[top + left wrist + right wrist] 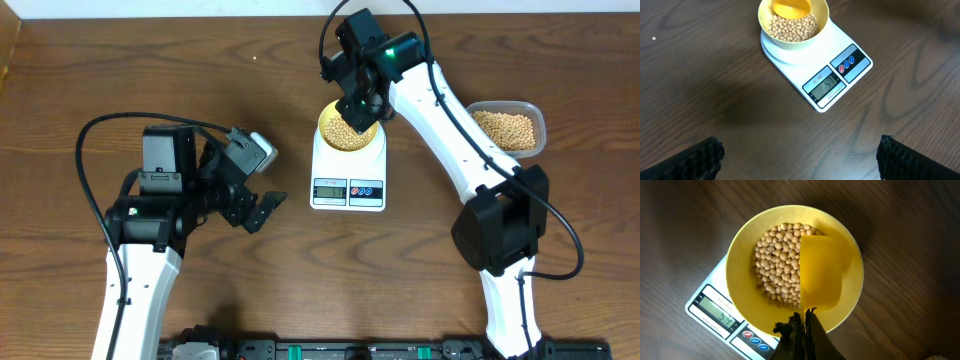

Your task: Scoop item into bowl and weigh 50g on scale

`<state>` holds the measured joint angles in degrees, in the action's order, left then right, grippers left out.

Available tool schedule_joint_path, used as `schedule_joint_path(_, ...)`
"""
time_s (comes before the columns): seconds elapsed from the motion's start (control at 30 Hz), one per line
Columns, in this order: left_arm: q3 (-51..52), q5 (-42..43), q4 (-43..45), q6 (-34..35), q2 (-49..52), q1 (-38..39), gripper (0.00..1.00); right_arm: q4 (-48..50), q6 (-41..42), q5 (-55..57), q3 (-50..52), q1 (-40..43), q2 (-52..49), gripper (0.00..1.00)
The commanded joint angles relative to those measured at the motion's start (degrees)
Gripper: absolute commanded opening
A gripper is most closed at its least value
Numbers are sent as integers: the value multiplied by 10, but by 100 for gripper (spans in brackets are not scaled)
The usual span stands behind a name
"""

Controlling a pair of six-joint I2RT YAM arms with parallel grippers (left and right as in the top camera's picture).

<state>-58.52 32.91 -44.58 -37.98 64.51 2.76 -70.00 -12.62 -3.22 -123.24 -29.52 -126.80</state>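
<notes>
The pale-yellow bowl (pixel 349 128) (pixel 794 22) (pixel 742 287) stands on the white scale (pixel 348 185) (pixel 825 75) (pixel 715 312) and holds a heap of tan beans (pixel 777 265) (pixel 790 27). My right gripper (pixel 804 314) (pixel 358 100) is shut on the thin handle of a bright-yellow scoop (pixel 821 275) (pixel 790 7), tipped on its side over the bowl and showing no beans inside. The scale's display (pixel 717 311) (pixel 826 86) is lit. My left gripper (pixel 800 150) (pixel 255 210) is open with nothing between its fingers, over bare wood left of the scale.
A clear plastic tub of beans (pixel 508 128) sits at the right, beyond the right arm. The table's far edge runs along the top of the overhead view. A lone speck (pixel 653 38) lies on the wood in the left wrist view.
</notes>
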Motion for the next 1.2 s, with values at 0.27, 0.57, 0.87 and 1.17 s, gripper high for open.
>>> schedule_joint_path(0.27,3,7,0,-8,2,-2,99,-1,-8,-17,5,-3,1,1)
schedule_joint_path(0.57,3,7,0,-8,2,-2,99,-1,-8,-17,5,-8,1,1)
schedule_joint_path(0.87,3,7,0,-8,2,-2,99,-4,-7,-17,5,-13,1,1)
schedule_joint_path(1.17,3,7,0,-8,2,-2,100,-16,-7,-22,5,-14,1,1)
